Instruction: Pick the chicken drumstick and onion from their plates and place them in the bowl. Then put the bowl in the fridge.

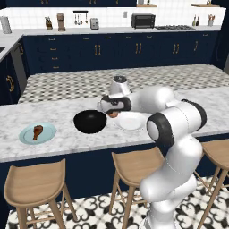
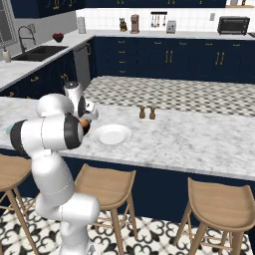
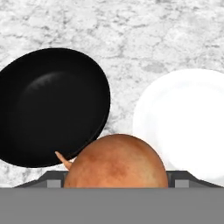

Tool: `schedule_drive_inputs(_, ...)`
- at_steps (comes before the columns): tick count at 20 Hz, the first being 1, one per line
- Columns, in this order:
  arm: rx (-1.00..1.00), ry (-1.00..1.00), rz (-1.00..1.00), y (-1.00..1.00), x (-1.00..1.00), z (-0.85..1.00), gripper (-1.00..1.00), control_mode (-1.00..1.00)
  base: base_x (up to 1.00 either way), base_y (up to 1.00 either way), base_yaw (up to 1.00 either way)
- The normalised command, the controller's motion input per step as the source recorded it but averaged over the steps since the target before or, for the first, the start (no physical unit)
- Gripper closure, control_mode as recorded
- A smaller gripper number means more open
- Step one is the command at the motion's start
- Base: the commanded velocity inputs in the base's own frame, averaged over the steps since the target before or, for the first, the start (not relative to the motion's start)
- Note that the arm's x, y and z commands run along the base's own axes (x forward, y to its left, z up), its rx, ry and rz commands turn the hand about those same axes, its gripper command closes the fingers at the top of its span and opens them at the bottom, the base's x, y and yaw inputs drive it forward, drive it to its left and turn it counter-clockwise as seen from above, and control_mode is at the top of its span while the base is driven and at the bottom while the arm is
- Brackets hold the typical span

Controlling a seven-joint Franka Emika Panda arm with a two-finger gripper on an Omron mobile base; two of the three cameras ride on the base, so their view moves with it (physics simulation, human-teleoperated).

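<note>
A: What does the gripper (image 1: 114, 113) have?

B: It is closed around the onion (image 3: 116, 161), which sits lifted between the jaws. In the hand view the orange-brown ball swells up at the bottom, close under the camera, with a thin stalk poking out on one side.

A: And where does it hang?

B: Above the marble counter (image 1: 67, 138), over the gap between the bowl (image 1: 90, 121) and the white plate (image 1: 130, 121). The hand view puts the bowl's black rim just to one side of the onion and the plate's rim to the other. The plate is bare, so the onion looks to have come from there.

A: So which step is this?

B: The carry of the onion to the bowl, judging by the layout. The bowl looks empty inside.

A: What does the next move need?

B: A short sideways shift until the onion is over the middle of the bowl, then a lowering before the jaws part. The onion is round and smooth, so a release from high up could let it bounce or roll out.

A: And the rest?

B: The chicken drumstick (image 1: 38, 131) lies on the light blue plate (image 1: 27, 137) further along the counter, well apart from the bowl, untouched. The fridge step comes last
</note>
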Motion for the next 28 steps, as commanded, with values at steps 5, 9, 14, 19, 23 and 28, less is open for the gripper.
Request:
schedule_drive_inputs(5,0.00,0.07,0.00,0.62,0.25,0.13,1.00,-1.00,0.00,0.00,0.00)
schedule_drive_inputs(9,0.00,0.14,0.00,0.33,0.48,-0.07,1.00,-1.00,0.00,0.00,0.00)
schedule_drive_inputs(14,0.00,0.06,0.00,0.12,0.22,-0.38,1.00,-1.00,0.00,0.00,0.00)
schedule_drive_inputs(19,0.00,0.00,0.00,0.03,0.02,-0.73,1.00,-1.00,0.00,0.00,0.00)
schedule_drive_inputs(23,0.00,0.00,0.00,0.03,0.03,-0.25,1.00,-1.00,0.00,0.00,0.00)
schedule_drive_inputs(28,0.00,0.00,0.00,0.00,0.01,0.00,-1.00,-1.00,0.00,0.00,0.00)
